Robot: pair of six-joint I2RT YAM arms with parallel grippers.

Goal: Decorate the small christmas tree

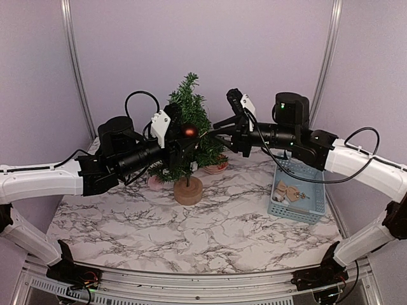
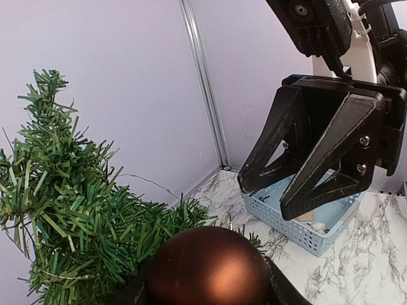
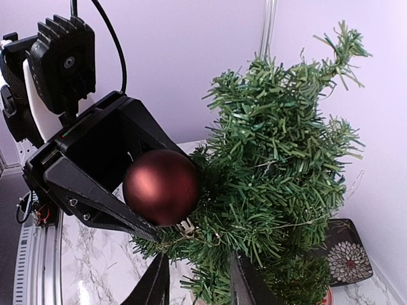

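1. The small christmas tree (image 1: pixel 191 105) stands on the desk (image 1: pixel 222 235) close to its far edge, a little left of the middle, between the two arms.
2. The left pincer (image 2: pixel 206 286) reaches in from the tree's left side at about mid-height. It is clamped on a dark red ball (image 3: pixel 160 187), one finger on either side of it.
3. The ball rests against the needles on the near side of the tree, and a small cap on its underside sits in among the branch tips.
4. The right pincer (image 3: pixel 200 279) comes in from the tree's right side and faces the left one. Its fingers stand apart and grip nothing.
5. In the right wrist view, foliage hangs just over the gap between the right fingers. Whether they touch the needles cannot be told. They are clear of the ball.
6. The tree is dark green with bristly, flat needles in bunches. Its tip bends to one side.
7. A thin trunk runs down into a round tan base (image 1: pixel 188 189). Fine pale strands run among the branches.
8. A small flowered plate (image 3: pixel 346 260) lies on the desk just behind the tree.
9. A light-blue basket (image 1: pixel 318 213) sits at the right edge of the desk.
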